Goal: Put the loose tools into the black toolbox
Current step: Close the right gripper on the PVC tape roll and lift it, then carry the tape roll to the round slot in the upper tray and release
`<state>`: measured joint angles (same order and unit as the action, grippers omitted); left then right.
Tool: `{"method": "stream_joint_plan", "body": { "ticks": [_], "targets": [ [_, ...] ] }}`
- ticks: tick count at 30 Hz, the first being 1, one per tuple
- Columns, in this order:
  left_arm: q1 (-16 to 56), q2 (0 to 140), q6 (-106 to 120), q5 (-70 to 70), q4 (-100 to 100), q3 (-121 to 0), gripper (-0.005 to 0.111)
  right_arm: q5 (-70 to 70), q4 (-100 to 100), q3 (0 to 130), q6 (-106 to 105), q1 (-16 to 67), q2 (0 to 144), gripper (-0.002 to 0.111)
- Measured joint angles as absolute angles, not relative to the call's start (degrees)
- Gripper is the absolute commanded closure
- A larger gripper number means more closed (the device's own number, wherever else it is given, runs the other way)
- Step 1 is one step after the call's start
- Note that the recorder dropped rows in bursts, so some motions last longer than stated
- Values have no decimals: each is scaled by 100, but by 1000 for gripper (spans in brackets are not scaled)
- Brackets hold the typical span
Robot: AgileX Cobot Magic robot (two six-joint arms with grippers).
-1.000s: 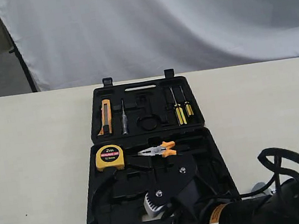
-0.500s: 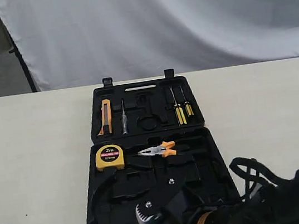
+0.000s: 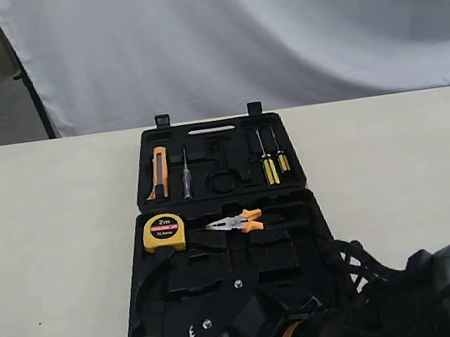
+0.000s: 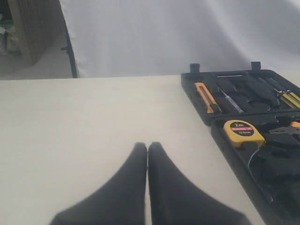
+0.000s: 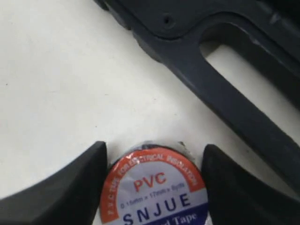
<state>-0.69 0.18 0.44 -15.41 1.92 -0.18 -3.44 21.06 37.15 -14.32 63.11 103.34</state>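
The small tape roll (image 5: 154, 187) with a red, white and blue label lies on the table beside the handle (image 5: 225, 93) of the black toolbox (image 3: 227, 295). My right gripper (image 5: 153, 149) has a finger pressed against each side of the roll. In the exterior view the right arm (image 3: 257, 329) hangs over the toolbox's near edge and hides the roll. My left gripper (image 4: 147, 146) is shut and empty above bare table, beside the toolbox (image 4: 224, 140). The wrench and the hammer are out of view.
The open box holds a yellow tape measure (image 3: 163, 232) and orange-handled pliers (image 3: 237, 222). Its lid carries a utility knife (image 3: 158, 174) and screwdrivers (image 3: 269, 166). A white curtain hangs behind the table. Black cables (image 3: 367, 270) loop off the right arm.
The right arm has drawn back from over the toolbox's lower tray to its near edge, sinking lower in the exterior view. The toolbox and its contents have shifted slightly back.
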Motion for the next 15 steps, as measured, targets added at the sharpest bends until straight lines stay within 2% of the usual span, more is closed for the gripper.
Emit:
{"method": "stream_joint_plan", "body": {
  "ticks": [1, 2, 7, 11, 15],
  "targets": [
    [-69, 18, 44, -1541, 192, -18, 106, -280, 2106, 3725, -1456, 6311, 10298, 107],
    [-69, 18, 44, -1541, 192, -18, 106, -215, 2106, 3725, -1454, 6311, 10270, 108],
    [-69, 18, 44, -1541, 192, -18, 106, 629, 2118, 3672, -1454, 6311, 9603, 108],
    [-69, 18, 44, -1541, 192, -18, 106, 723, 2118, 3668, -1454, 6288, 8701, 108],
    [-69, 18, 44, -1541, 192, -18, 106, 766, 1961, 4191, -1454, 5644, 8211, 108]
  ]
}}
